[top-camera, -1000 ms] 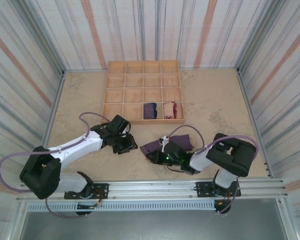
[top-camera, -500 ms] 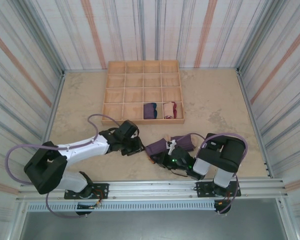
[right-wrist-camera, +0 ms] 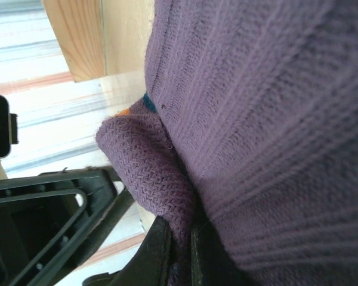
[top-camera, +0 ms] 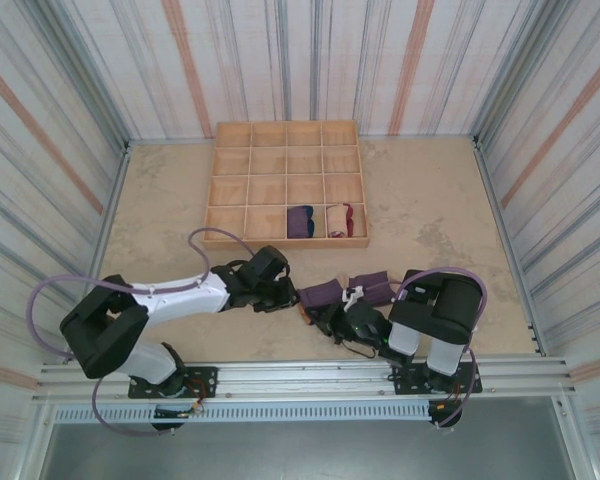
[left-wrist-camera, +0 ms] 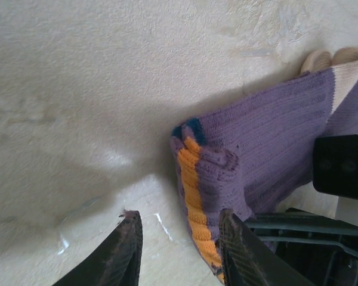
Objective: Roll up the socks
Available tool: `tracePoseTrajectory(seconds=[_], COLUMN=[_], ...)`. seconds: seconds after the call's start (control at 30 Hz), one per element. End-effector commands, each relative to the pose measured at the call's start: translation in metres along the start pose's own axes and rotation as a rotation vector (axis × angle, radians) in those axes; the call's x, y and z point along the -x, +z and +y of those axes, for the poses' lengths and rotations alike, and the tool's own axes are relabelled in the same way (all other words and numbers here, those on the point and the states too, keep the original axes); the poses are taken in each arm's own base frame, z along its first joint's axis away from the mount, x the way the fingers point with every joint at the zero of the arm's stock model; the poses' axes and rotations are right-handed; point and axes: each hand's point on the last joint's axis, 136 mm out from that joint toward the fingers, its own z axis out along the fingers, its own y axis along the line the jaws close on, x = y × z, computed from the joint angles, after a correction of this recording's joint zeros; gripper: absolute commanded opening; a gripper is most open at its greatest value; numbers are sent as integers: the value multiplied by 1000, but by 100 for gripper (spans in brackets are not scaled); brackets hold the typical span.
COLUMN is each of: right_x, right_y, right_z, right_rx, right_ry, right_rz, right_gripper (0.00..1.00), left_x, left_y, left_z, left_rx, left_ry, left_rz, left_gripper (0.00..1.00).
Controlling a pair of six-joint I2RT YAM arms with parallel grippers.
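The right gripper [right-wrist-camera: 178, 241] has its fingers clenched on a pinched fold of the purple sock [right-wrist-camera: 256, 119], apparently anchoring that end. The left gripper [left-wrist-camera: 179, 217] has its fingers apart, with bare table [left-wrist-camera: 77, 89] in most of the gap. The sock's orange cuff [left-wrist-camera: 194, 196] lies at the inner face of one finger, though I cannot tell whether it touches. The sock lies on the table between the two grippers, near the wooden tray [top-camera: 235, 190], where two rolled socks [top-camera: 300, 222] sit in the nearest row. The step looks like starting the roll at the cuff. Next, the left fingers should close on that cuff and turn it toward the free end.
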Motion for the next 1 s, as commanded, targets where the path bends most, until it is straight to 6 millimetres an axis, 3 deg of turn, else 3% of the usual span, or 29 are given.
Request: tracePoseTrajectory(seconds=[0.0, 0.6, 0.73, 0.97], right_x=[17, 14, 14, 13], right_y=[-40, -43, -43, -45], right_z=[-126, -145, -147, -149], right_rx=[-473, -489, -488, -504], right_ry=[92, 140, 144, 140], right_rz=[-85, -94, -98, -97], right_gripper=[0, 0, 0, 3], left_x=[4, 0, -4, -5], left_y=[10, 42, 47, 44], left_z=[-2, 4, 11, 27], left_rx=[-5, 39, 63, 138], left_ry=[1, -31, -52, -64], left_rz=[-22, 14, 23, 24], left_gripper=[37, 34, 27, 5])
